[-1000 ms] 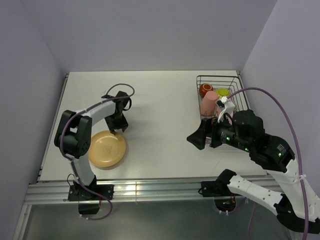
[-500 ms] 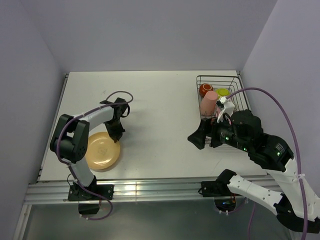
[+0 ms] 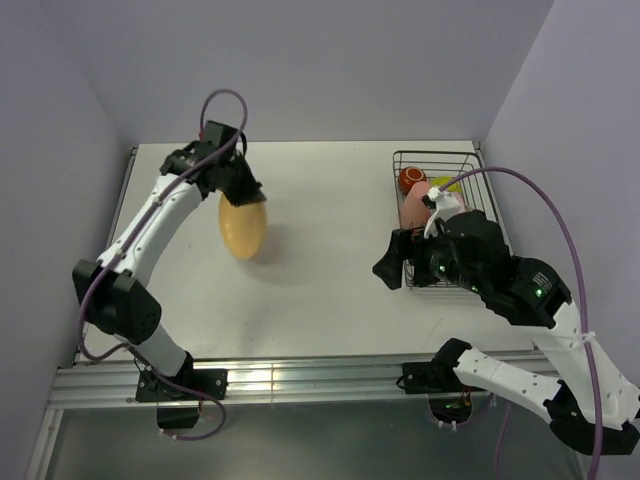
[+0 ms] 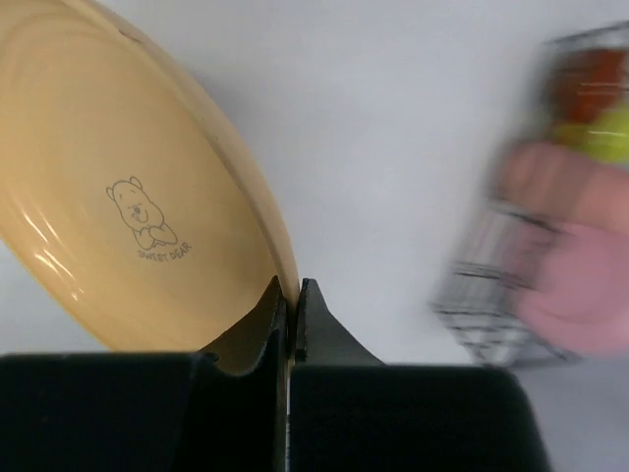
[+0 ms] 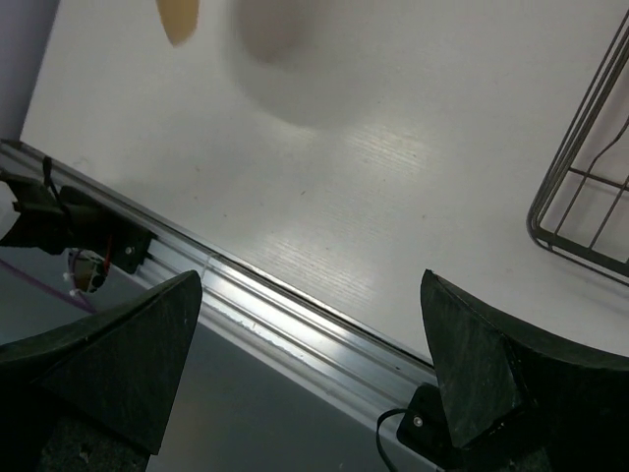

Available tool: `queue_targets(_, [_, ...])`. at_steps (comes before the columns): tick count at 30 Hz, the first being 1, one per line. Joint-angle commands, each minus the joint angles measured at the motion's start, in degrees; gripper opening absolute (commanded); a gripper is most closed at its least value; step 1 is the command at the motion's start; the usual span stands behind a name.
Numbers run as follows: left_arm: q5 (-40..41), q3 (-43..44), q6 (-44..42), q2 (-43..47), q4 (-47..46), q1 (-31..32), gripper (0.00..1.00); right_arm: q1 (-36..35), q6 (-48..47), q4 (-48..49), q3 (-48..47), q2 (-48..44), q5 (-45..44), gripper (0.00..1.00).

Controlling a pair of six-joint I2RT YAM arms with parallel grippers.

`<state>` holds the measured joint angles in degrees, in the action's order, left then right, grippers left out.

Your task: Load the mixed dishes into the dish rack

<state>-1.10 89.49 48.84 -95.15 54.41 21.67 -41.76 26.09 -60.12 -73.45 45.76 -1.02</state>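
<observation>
Top external view, Inspector: which step was in hand?

Inspector: Carrying. The left hand [image 3: 243, 190] held the orange plate [image 3: 243, 228] in the air above the surface [image 3: 320, 260], hanging on edge with its rim uppermost. The left wrist view confirmed the grip: both fingers were pinched on the plate's rim, one on each face. The rack [image 3: 432, 153] stood well apart from it, at the far right corner.

Supervisor: What did the rack hold?

Inspector: A tumbler [image 3: 415, 205], a mug [image 3: 411, 179] and a green bowl [image 3: 446, 184] were crowded into its far end. The left wrist view showed pink shapes there, but too blurred to identify further.

Supervisor: And the other arm?

Inspector: The right hand [image 3: 395, 268] hovered just beside the rack's near left corner. In its own camera the fingers were spread wide with nothing between them, and bare surface, the metal rail along its front edge and the rack's corner wire lay below.

Supervisor: Your judgement on the next move?

Inspector: The plate needed to travel right across the surface to the rack. I judged the reach long for the left arm, so a handover to the waiting right hand seemed likely. Either way, the plate had to stay on edge and be lowered between the bars in the free near half, clear of the tumbler. The pinch covered only a small part of the rim, so I noted a risk of the plate swinging or slipping.
</observation>
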Motion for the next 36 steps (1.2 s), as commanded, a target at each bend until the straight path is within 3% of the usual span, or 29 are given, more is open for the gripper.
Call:
queue_targets(1, [-13.3,10.9,3.3,7.1,-6.7,0.0,0.00,-0.3,-1.9,-1.1,-2.3,4.0,-2.7,1.00])
queue_targets(5, [-27.5,11.8,9.8,10.6,-20.5,-1.2,0.00,-0.3,-2.5,-2.6,-5.0,8.1,-2.2,1.00])
queue_targets(7, [-35.3,6.9,16.8,13.9,-34.1,-1.7,0.00,-0.3,0.9,-0.8,-5.1,7.9,-3.0,1.00])
queue_targets(12, [-44.5,-3.5,32.0,18.8,-62.9,-2.5,0.00,0.1,7.9,11.9,-1.4,3.5,-0.1,1.00])
queue_targets(13, [-45.6,-4.8,38.5,19.1,-68.5,-2.5,0.00,0.3,9.4,14.1,-0.6,2.8,2.8,1.00])
queue_targets(14, [-46.9,-6.2,42.4,19.4,-81.5,-2.5,0.00,0.6,9.9,18.9,0.1,1.6,4.9,1.00])
queue_targets(16, [-47.0,-9.1,52.8,19.4,-94.3,-2.5,0.00,3.2,12.5,22.4,0.4,1.4,11.7,1.00])
queue_targets(17, [-46.2,-9.4,55.9,19.0,-105.5,-2.5,0.00,4.7,13.6,24.7,-0.3,2.2,14.4,1.00])
queue_targets(19, [-44.8,-9.6,64.3,17.5,-116.0,-2.5,0.00,11.5,19.0,26.6,-2.4,3.8,21.5,0.97])
queue_targets(21, [-41.4,-9.3,69.4,15.3,-129.7,-2.5,0.00,17.3,24.7,32.1,-2.4,6.9,35.9,0.91])
queue_targets(22, [-39.9,-9.1,74.1,14.3,-133.7,-2.5,0.00,22.0,32.0,35.2,-1.5,7.8,40.7,0.85])
queue_targets(23, [-38.2,-9.0,76.0,13.6,-137.3,-2.5,0.00,23.5,36.4,44.2,-0.5,8.6,47.8,0.82])
queue_targets(24, [-35.2,-8.8,77.6,12.3,-142.8,-2.5,0.00,24.5,40.1,49.1,2.3,8.6,49.2,0.81])
queue_targets(26, [-32.5,-8.8,80.7,11.5,-146.4,-2.6,0.00,26.0,49.9,62.7,4.4,7.9,50.4,0.81])
queue_targets(28, [-29.5,-9.2,82.0,11.3,-148.6,-2.4,0.00,26.3,57.0,69.1,6.3,8.4,51.0,0.81])
queue_targets(31, [-26.3,-10.3,83.3,12.0,-149.8,-2.4,0.00,26.4,66.4,84.7,8.9,9.7,51.4,0.81])
queue_targets(32, [-25.8,-10.4,83.6,12.1,-149.5,-2.4,0.00,26.4,68.6,93.9,9.7,10.4,51.1,0.82])
queue_targets(36, [-18.4,-15.3,85.5,14.8,-147.4,-2.3,0.00,26.3,78.2,110.4,10.5,14.7,49.0,0.82])
